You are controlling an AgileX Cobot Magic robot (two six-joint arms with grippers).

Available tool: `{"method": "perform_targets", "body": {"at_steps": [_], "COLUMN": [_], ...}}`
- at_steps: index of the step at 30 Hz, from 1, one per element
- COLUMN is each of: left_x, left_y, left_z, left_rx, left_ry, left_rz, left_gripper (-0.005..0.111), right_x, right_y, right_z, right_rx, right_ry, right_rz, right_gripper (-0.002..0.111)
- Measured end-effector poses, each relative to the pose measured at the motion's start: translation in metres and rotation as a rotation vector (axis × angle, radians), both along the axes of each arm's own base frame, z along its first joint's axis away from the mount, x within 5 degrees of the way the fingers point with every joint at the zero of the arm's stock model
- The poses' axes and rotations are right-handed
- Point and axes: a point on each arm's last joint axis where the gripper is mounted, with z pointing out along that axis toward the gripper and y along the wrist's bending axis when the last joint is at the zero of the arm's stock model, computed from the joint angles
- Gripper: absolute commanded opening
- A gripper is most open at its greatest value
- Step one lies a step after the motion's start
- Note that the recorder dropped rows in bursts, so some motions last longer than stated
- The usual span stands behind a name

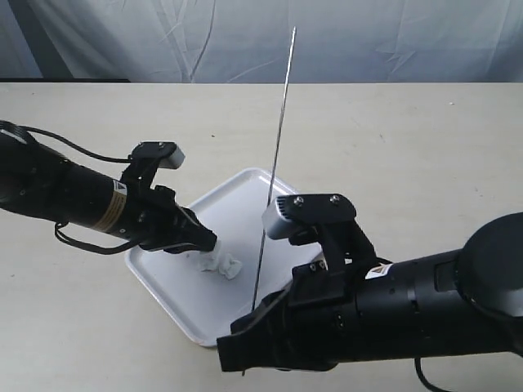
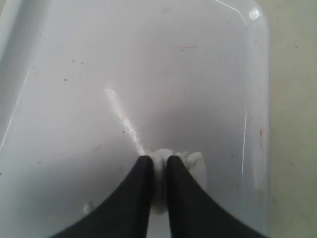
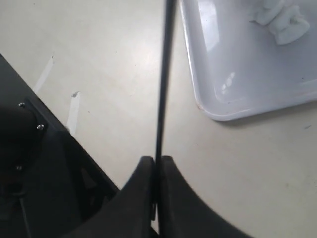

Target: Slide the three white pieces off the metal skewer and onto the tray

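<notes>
The white pieces (image 1: 221, 263) lie bunched together on the tray (image 1: 245, 196), off the metal skewer (image 1: 279, 122). My left gripper (image 1: 206, 243) is low over the tray, shut on one white piece (image 2: 159, 159), with another piece (image 2: 195, 166) beside its fingers. My right gripper (image 1: 245, 335) sits at the tray's near corner, shut on the skewer's lower end (image 3: 163, 99), holding the rod almost upright and bare. The right wrist view shows the pieces (image 3: 282, 22) in the tray (image 3: 233, 99).
The beige table (image 1: 425, 147) surrounds the tray. A grey cloth backdrop (image 1: 368, 33) hangs behind the table's far edge. The right arm's dark body (image 1: 409, 310) fills the near right part of the scene.
</notes>
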Motion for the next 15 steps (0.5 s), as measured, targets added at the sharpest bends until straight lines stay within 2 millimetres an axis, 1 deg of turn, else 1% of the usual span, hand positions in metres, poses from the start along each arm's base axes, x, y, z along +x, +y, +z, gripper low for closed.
{"method": "perform_targets", "body": {"at_steps": [4, 7, 10, 12, 15], "left_x": [0.0, 0.0, 0.001, 0.002, 0.003], "left_y": [0.0, 0.0, 0.001, 0.001, 0.004], "left_z": [0.0, 0.0, 0.0, 0.007, 0.026], "left_rx": [0.003, 0.005, 0.007, -0.009, -0.057], "left_ry": [-0.002, -0.003, -0.007, -0.021, -0.07], "left_rz": [0.002, 0.004, 0.016, 0.03, 0.043], "left_gripper": [0.038, 0.045, 0.048, 0.048, 0.048], "right_x": [0.004, 0.008, 0.013, 0.019, 0.027], "right_y": [-0.002, -0.005, -0.008, -0.012, -0.018], "right_z": [0.0, 0.0, -0.001, -0.001, 0.0], "right_rx": [0.0, -0.004, -0.017, -0.02, -0.027], "right_ry": [0.0, -0.006, -0.022, -0.02, -0.018], "right_rz": [-0.02, -0.033, -0.037, -0.056, -0.061], "right_gripper": [-0.001, -0.001, -0.001, -0.001, -0.001]}}
